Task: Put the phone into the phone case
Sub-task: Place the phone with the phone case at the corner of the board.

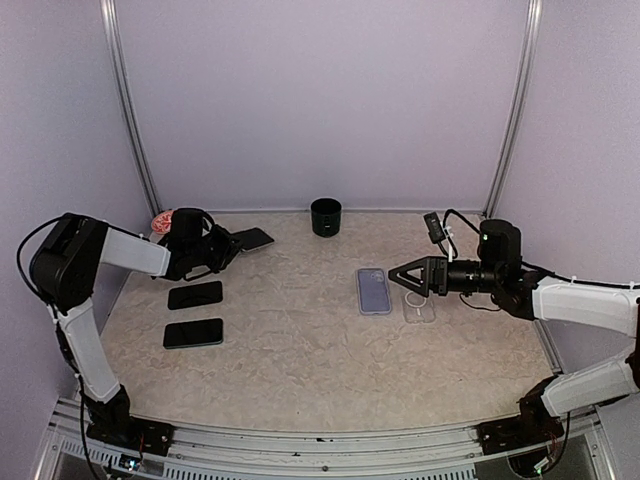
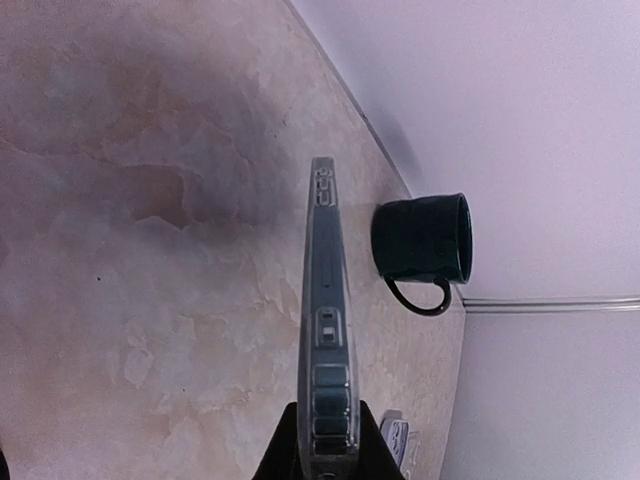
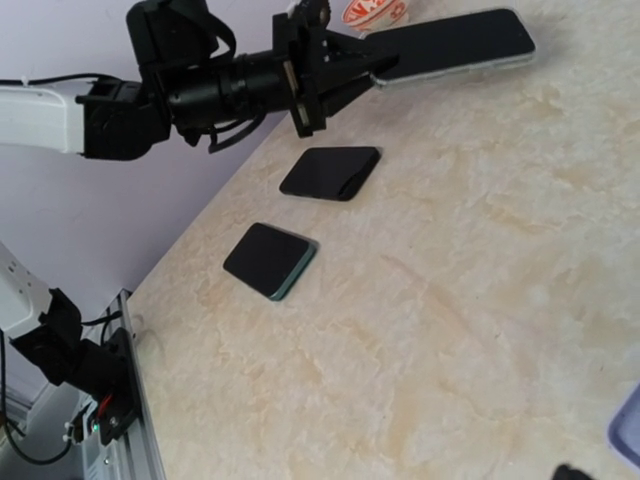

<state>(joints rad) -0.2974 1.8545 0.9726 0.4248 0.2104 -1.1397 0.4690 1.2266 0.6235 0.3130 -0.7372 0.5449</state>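
Observation:
My left gripper (image 1: 230, 244) is shut on the end of a dark phone (image 1: 253, 239) with a pale translucent rim, held just above the table at the back left. The left wrist view shows that phone (image 2: 325, 300) edge-on, its side buttons visible, pinched between both black fingers (image 2: 275, 450). A lavender phone case (image 1: 374, 290) lies flat right of centre, with a clear case (image 1: 420, 305) beside it. My right gripper (image 1: 397, 272) hovers open over the lavender case's right side, holding nothing. In the right wrist view the held phone (image 3: 450, 45) shows at the top.
Two more dark phones (image 1: 195, 295) (image 1: 193, 333) lie on the left of the table (image 1: 300, 350). A black mug (image 1: 326, 216) stands at the back centre. A red-and-white item (image 1: 160, 222) sits by the left wall.

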